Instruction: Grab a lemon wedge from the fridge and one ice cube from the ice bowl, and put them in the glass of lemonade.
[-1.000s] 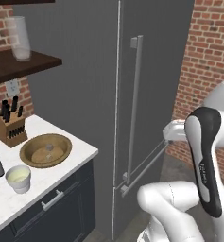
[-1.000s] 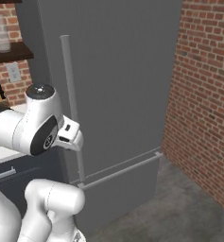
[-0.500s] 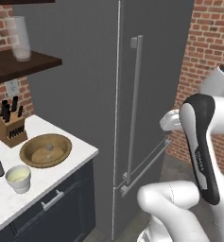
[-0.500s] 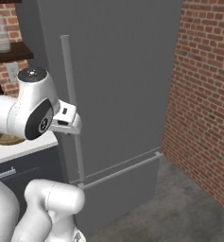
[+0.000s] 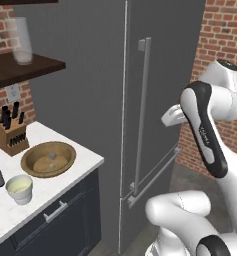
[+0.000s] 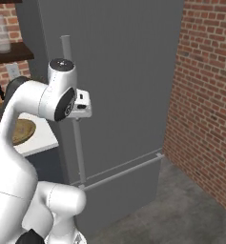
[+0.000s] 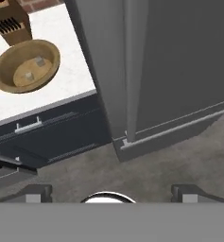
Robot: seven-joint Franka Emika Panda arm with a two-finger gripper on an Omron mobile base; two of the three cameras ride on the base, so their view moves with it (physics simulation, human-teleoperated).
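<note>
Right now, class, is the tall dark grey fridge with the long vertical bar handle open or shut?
Shut. The tall dark grey fridge shows flush doors, its bar handle untouched, and no pale interior visible.

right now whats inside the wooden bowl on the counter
The ice bowl holds two small pale ice cubes, lying apart on its bottom. Nothing else shows inside it, and nothing covers it.

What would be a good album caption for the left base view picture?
White robot arm faces the closed dark grey fridge; wooden ice bowl and lemonade cup wait on the counter.
</note>
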